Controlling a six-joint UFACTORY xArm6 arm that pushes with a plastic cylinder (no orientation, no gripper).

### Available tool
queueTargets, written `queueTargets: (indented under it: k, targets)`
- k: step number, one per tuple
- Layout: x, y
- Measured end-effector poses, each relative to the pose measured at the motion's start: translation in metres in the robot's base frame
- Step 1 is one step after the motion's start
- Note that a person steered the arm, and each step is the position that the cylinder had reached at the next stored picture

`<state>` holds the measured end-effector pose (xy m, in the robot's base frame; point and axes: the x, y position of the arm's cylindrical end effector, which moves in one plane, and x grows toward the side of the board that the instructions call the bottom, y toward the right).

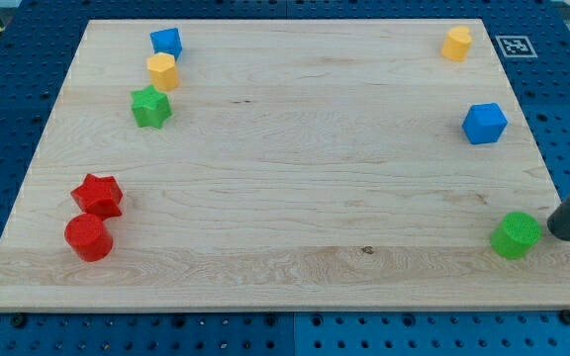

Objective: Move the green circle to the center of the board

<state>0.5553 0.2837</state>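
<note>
Green circle (516,235): short round cylinder, bright green, ribbed flat top, upright on the worktop (295,178) near the lower right corner, well apart from the centre.

My tip (559,233): lower end of a dark rod entering from the view's right edge, slanted, set down just beside the green circle on its right; a narrow gap seems to remain, contact not certain. No claw on this arm, so neither wide nor narrow nor holding anything.

Blue cube (485,123): right side, above the green circle, well apart from it.

Yellow block (456,44): top right corner, rounded or many-sided, shape not clear.

Blue block (166,42): top left, angular, exact shape unclear.

Yellow hexagon-like block (162,71): just below the blue block, nearly touching.

Green star (151,107): just below the yellow one, closing a short column of three.

Red star (98,195): lower left.

Red cylinder (88,237): just below the red star, touching or almost so.

Worktop: pale wooden board with visible grain, lying on a blue perforated base (8,109).
</note>
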Motion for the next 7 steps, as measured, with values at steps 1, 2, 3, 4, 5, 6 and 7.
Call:
queueTargets:
  k: [1,2,3,4,5,6,7]
  targets:
    - [0.003,-0.010]
    - [0.000,-0.051]
    - [0.009,-0.077]
    - [0.018,-0.110]
    - [0.027,-0.137]
    - [0.056,-0.121]
    - [0.059,-0.148]
